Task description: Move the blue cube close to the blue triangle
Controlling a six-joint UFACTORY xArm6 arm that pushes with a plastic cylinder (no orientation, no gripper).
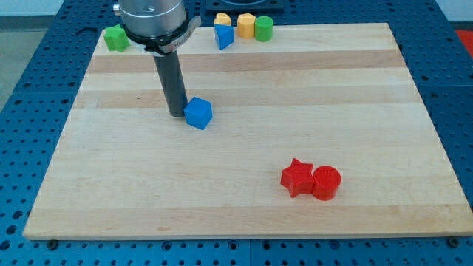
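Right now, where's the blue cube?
The blue cube sits left of centre on the wooden board, touching my tip on its left, well below the blue triangle.

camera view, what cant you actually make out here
- Yellow block: the blue triangle in front hides its lower part, shape unclear.
- My tip beside the blue cube: whether they touch cannot be told.
- Arm above the rod: cut off by the view's top edge.

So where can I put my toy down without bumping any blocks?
The board's lower left, below the blue cube and my tip, left of the red star. Crowded: top edge near the blue triangle.
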